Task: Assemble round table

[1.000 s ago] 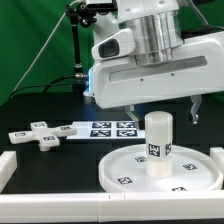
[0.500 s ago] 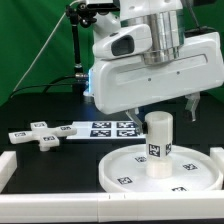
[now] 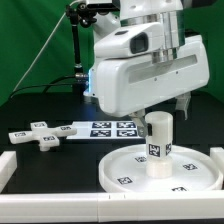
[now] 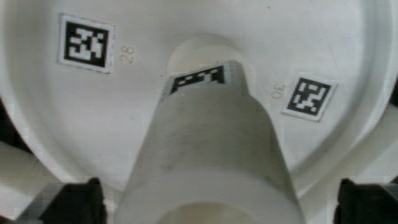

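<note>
The round disc (image 3: 160, 172) lies flat on the black table at the front, tags on its face. The short cylinder leg (image 3: 158, 145) stands upright on its central hub. The cross-shaped foot (image 3: 38, 135) lies apart at the exterior view's left. My gripper (image 3: 160, 112) hangs around the leg's top, its fingers mostly hidden by the white hand. In the wrist view the leg (image 4: 210, 150) rises between two dark fingertips (image 4: 75, 203), which stand wide on either side without touching it. The disc (image 4: 107, 110) fills the rest of that view.
The marker board (image 3: 105, 128) lies behind the disc, beside the foot. Long white rails (image 3: 8, 172) border the table's front and both sides. A green backdrop and black stand are at the back left.
The arm's hand has turned about its vertical axis above the leg. The leg, disc and foot have not moved.
</note>
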You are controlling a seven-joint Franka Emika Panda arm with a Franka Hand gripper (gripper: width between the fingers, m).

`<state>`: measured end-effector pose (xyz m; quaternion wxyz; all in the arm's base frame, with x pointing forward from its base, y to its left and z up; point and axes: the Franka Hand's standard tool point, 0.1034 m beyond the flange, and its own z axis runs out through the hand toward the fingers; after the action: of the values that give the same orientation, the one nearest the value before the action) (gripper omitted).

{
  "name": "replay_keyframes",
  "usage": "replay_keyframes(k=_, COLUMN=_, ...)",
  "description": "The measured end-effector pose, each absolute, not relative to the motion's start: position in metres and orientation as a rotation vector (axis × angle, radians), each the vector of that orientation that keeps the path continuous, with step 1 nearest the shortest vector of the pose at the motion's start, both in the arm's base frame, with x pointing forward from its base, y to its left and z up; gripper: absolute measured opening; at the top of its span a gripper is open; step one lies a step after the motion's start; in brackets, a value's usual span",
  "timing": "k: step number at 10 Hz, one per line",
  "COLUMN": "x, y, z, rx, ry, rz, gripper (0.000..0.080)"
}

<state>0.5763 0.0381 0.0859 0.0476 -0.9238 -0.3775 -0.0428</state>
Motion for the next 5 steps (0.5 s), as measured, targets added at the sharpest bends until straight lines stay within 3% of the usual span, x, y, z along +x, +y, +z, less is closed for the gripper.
replay_keyframes(k=5, x=0.5791, y=0.0316, z=0.0854, rx=-2.614, ry=-1.654, rz=-0.125, gripper=0.0649)
